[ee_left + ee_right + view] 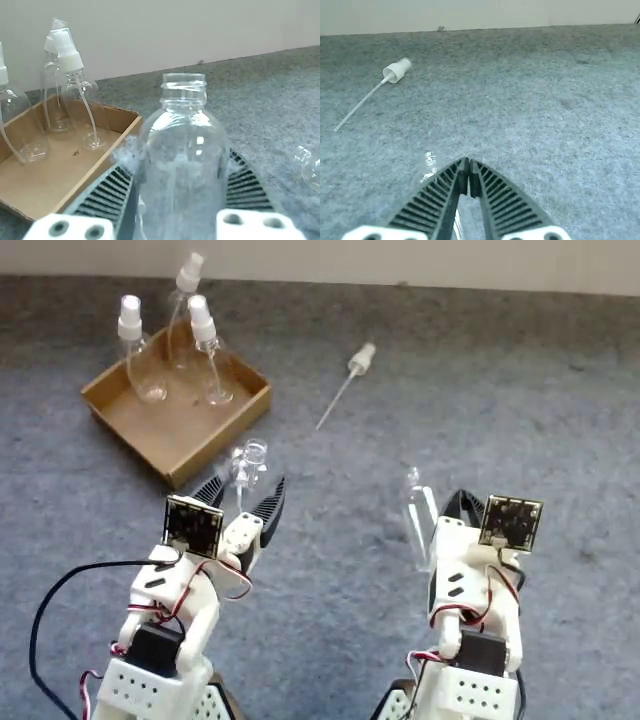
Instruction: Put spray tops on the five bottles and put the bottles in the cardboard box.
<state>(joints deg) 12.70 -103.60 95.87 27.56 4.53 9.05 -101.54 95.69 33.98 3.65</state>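
Observation:
A clear uncapped bottle (249, 462) (182, 165) stands upright between the fingers of my left gripper (247, 485), which is shut on it just in front of the cardboard box (228, 443) (60, 175). Three bottles with white spray tops (205, 358) (79, 100) stand in the box. A loose spray top (360, 360) (396, 71) with its long tube lies on the carpet farther out. My right gripper (469, 172) is shut and empty. A second uncapped bottle (420, 520) (426, 167) (311, 167) lies right beside it, on the side toward the left arm.
Grey carpet (500, 390) covers the table, with open room to the right and beyond the loose spray top. A pale wall (480, 12) bounds the far edge.

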